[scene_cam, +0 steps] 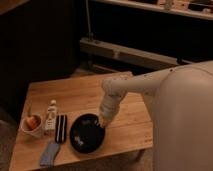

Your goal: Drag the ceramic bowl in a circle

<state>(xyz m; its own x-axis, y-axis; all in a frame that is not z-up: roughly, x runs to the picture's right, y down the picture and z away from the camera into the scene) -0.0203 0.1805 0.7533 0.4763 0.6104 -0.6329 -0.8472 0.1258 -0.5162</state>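
The ceramic bowl is above the wooden table near its front edge, a little right of the table's middle, its glossy black inside catching a few specks of light. The white arm is reaching in from the right, bending down so that the gripper is at the bowl's rim, at about two o'clock, though I cannot tell how it is set. Off at the bowl's nine o'clock a flat black object is lying just beside it, with a small white bottle next to that, and farther out a white cup with orange contents is standing near the table's left edge. At roughly eight o'clock from the bowl a blue cloth is lying at the front corner, apart from the bowl.
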